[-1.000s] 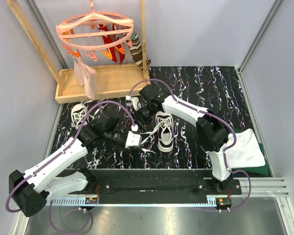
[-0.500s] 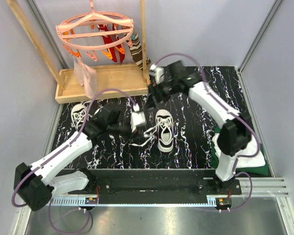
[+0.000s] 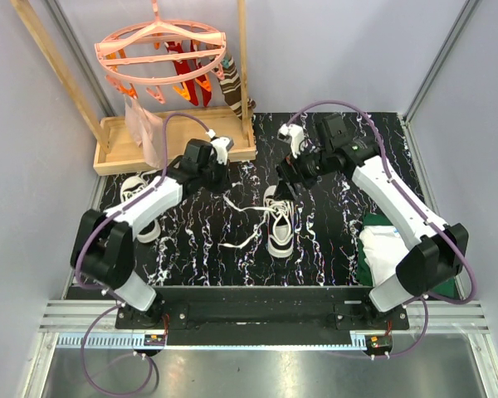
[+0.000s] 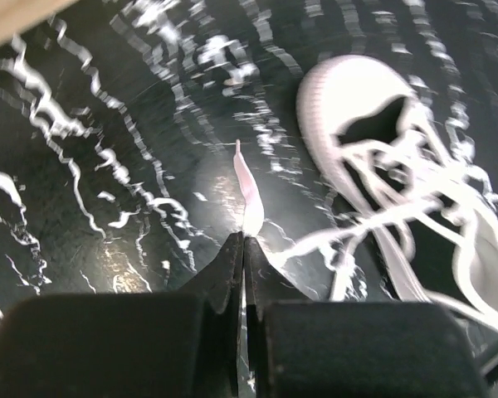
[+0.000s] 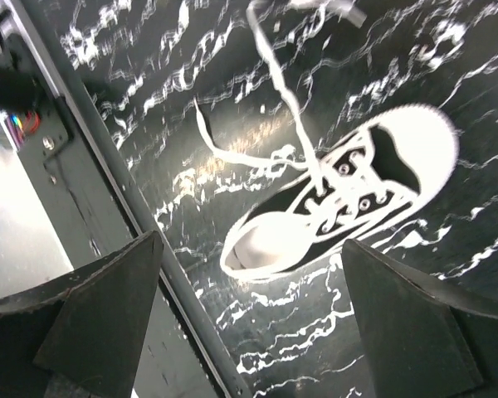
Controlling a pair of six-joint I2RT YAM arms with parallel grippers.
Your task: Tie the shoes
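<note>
One of the shoes (image 3: 280,222), black canvas with a white toe cap, lies mid-table with loose white laces (image 3: 246,217) trailing left. The other shoe (image 3: 134,196) sits at the left, partly behind my left arm. My left gripper (image 3: 218,177) is shut on a lace end (image 4: 251,197), left of the shoe (image 4: 398,182); its tips (image 4: 242,240) pinch the flat white lace. My right gripper (image 3: 289,178) hovers open above the far end of the shoe (image 5: 340,207), nothing between its fingers (image 5: 108,307).
A wooden tray (image 3: 178,141) and post stand behind my left gripper, with a pink clip hanger (image 3: 162,58) and a striped sock (image 3: 232,83) above. A folded white-and-green cloth (image 3: 398,249) lies at the right. The metal rail (image 5: 108,182) runs along the near edge.
My right gripper has opened wide and pulled away from the laces toward the back right. My left arm has swung back toward the tray, drawing the lace end with it.
</note>
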